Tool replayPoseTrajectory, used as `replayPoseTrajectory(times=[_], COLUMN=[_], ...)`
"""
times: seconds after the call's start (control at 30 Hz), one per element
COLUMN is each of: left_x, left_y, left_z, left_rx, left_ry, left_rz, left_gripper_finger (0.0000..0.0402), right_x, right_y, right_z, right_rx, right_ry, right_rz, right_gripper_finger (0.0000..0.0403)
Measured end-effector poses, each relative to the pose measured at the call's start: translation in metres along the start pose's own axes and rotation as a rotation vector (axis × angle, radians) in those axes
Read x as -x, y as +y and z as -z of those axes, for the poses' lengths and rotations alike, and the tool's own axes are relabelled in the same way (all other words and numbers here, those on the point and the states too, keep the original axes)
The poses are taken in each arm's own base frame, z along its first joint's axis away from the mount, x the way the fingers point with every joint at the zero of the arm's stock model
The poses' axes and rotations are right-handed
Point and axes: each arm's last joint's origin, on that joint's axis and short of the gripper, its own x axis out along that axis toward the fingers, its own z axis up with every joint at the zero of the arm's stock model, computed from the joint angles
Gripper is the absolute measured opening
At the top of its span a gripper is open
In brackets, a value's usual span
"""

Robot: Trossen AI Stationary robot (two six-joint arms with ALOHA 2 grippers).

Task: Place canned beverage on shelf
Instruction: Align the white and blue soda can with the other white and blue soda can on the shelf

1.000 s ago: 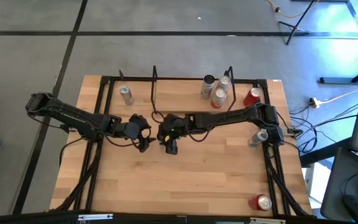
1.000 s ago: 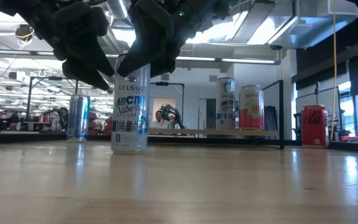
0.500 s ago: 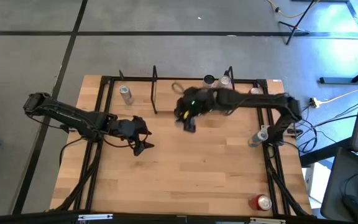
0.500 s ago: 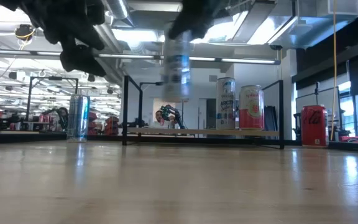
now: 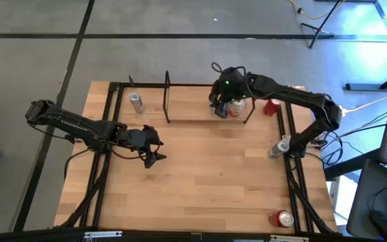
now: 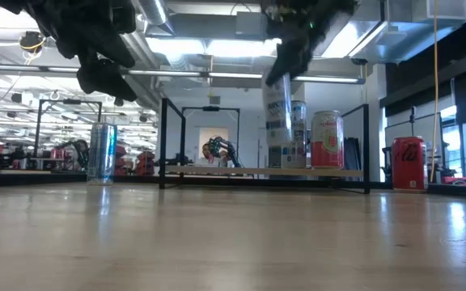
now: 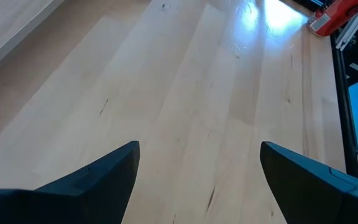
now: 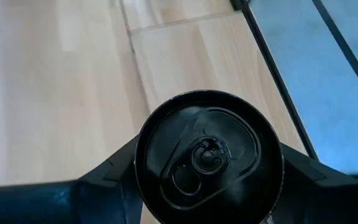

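While the left gripper [image 5: 154, 149] hangs open-jawed over the wooden surface [image 5: 200, 181], a tall silver black-topped can [image 6: 279, 121] is clamped by the right gripper [image 5: 220, 102] above the low wood-plank shelf [image 5: 193, 111], beside three standing cans [image 6: 318, 139].

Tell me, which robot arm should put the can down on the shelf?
Right. The right gripper already holds the can over the shelf; the left gripper hangs open mid-table.

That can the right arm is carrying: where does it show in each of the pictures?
High view: the carried can sits under the right gripper, over the shelf.
Low view: middle right, hanging above the shelf plank.
Left wrist view: not in it.
Right wrist view: its black top fills the centre.
Shared landmark: the shelf.
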Motion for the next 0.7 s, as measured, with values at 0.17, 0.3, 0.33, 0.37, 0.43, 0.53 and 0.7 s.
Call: replayPoseTrajectory(times=[0.17, 0.3, 0.33, 0.37, 0.43, 0.53, 0.7], left_x=[0.0, 0.0, 0.0, 0.0, 0.0, 0.0, 0.0], left_y=[0.0, 0.0, 0.0, 0.0, 0.001, 0.001, 0.001], left_z=[0.0, 0.0, 0.0, 0.0, 0.0, 0.0, 0.0], left_rx=[0.0, 0.0, 0.0, 0.0, -0.001, -0.001, -0.001], left_ry=[-0.001, 0.0, 0.0, -0.003, -0.011, -0.013, -0.013], left_rz=[0.0, -0.001, -0.002, -0.004, -0.018, -0.021, -0.021], left_gripper_finger=[0.0329, 0.0329, 0.0329, 0.0329, 0.0329, 0.0329, 0.0329], right_x=[-0.013, -0.022, -0.023, -0.024, -0.023, -0.023, -0.024], right_y=[-0.016, -0.021, -0.023, -0.025, -0.027, -0.029, -0.028], right_z=[0.021, 0.035, 0.036, 0.037, 0.039, 0.038, 0.039], right_rx=[-0.021, -0.037, -0.041, -0.046, -0.053, -0.054, -0.055], right_ry=[0.014, 0.048, 0.039, 0.043, 0.053, 0.046, 0.057], right_rz=[0.024, 0.029, 0.035, 0.036, 0.04, 0.042, 0.044], right_gripper_finger=[0.0224, 0.0224, 0.0224, 0.0224, 0.0224, 0.0224, 0.0261])
